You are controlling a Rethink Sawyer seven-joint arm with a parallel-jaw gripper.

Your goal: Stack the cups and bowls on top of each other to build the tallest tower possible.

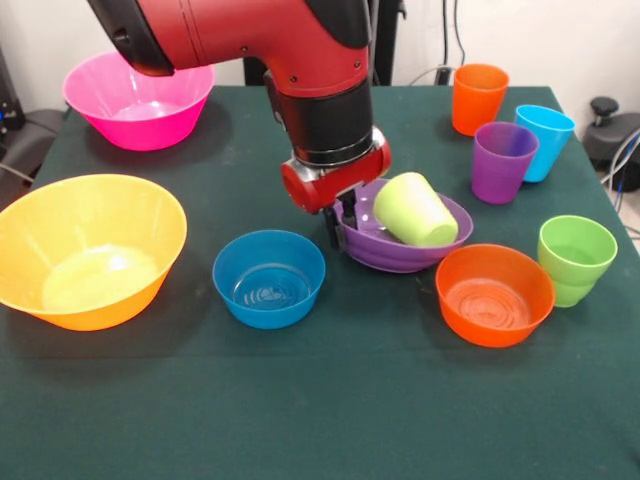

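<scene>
The wide purple bowl (400,255) sits mid-table with a lime-yellow cup (415,210) lying tilted on its side inside it. My gripper (341,222) comes down at the bowl's left rim, one finger outside and one inside, shut on the rim. A small blue bowl (268,278) stands upright just left of it. To the right is a small orange bowl (494,295). A green cup (575,260) stands at the right edge. Purple (503,162), light blue (545,140) and orange (478,98) cups stand at the far right.
A big pink bowl (138,100) stands at the far left corner. The big yellow-orange bowl (88,250) stands at the left edge. My red arm (300,60) hangs over the table's middle. All of these stand on the green cloth (330,400).
</scene>
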